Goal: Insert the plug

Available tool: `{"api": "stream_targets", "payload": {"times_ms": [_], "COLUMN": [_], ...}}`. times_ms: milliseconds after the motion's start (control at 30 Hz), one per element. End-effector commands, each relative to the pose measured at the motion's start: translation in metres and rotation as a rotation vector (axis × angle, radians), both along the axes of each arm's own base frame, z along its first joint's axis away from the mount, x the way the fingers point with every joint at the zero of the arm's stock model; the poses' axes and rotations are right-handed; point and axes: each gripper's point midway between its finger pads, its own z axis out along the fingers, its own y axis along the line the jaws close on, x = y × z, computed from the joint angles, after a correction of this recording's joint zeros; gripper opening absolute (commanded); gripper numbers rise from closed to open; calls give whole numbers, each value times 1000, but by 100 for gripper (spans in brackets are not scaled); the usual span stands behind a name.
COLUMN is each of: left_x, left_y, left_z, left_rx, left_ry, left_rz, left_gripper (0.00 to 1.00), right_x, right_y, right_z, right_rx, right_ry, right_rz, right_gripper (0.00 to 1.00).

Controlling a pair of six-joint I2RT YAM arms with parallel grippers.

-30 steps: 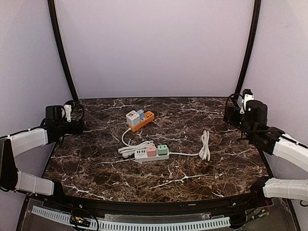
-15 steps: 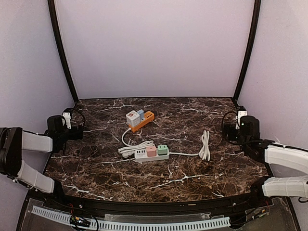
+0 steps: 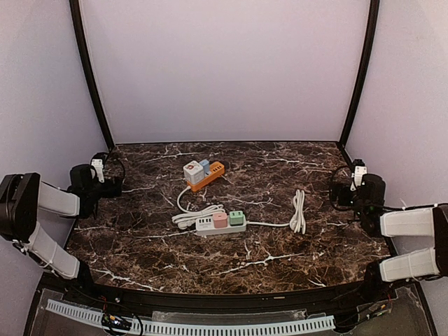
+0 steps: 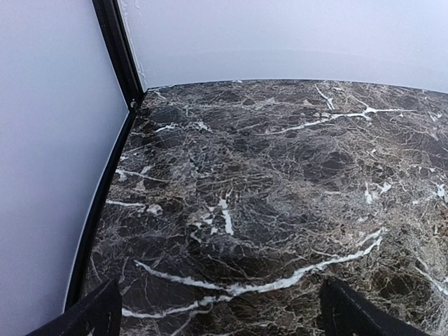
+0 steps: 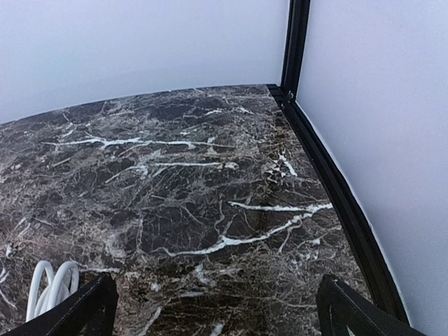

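Cord bundle (image 3: 299, 211), light, floppy, near power strip (image 3: 210, 225); best pinched by stiff plug, indistinct here. Left claw (image 4: 220, 318), right claw (image 5: 218, 311) spread.

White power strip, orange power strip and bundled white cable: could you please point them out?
white power strip (image 3: 204, 225), top external view, bare left end.
orange power strip (image 3: 218, 169), top external view, bare right end.
bundled white cable (image 3: 299, 211), top external view, middle of bundle.
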Motion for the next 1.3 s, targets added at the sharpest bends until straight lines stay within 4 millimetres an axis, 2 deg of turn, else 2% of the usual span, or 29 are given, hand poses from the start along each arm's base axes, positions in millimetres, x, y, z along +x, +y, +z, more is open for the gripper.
{"api": "stream_targets", "payload": {"times_ms": [0, 33, 233, 333, 500, 633, 767, 900, 1000, 1267], "left_x": [0, -1, 7, 4, 3, 3, 0, -10, -6, -5], "left_y": [5, 4, 3, 4, 4, 3, 4, -1, -2, -2], "left_z": [17, 22, 8, 7, 10, 10, 10, 7, 5, 5], "left_rx": [-28, -30, -42, -37, -35, -34, -28, -8, -1, 31], "left_ry": [-81, -127, -90, -107, -124, -125, -136, -202, -180, -168], "left_rz": [33, 31, 18, 27, 26, 25, 34, 19, 16, 42], "left_gripper": [99, 99, 99, 99, 99, 99, 99, 99, 99, 99], "right_x": [11, 13, 24, 31, 44, 52, 51, 41, 33, 33], "right_y": [2, 1, -4, -4, 2, 13, 17, 18, 20, 20], "right_z": [22, 23, 30, 34, 41, 34, 30, 30, 31, 31], "right_rx": [39, 40, 35, 28, 30, 17, 17, 11, 4, 2], "right_ry": [-130, -139, -186, -209, -251, -246, -248, -280, -321, -320], "right_rz": [40, 42, 57, 86, 126, 192, 219, 226, 243, 241], "right_gripper": [99, 99, 99, 98, 99, 99, 99, 99, 99, 98]}}
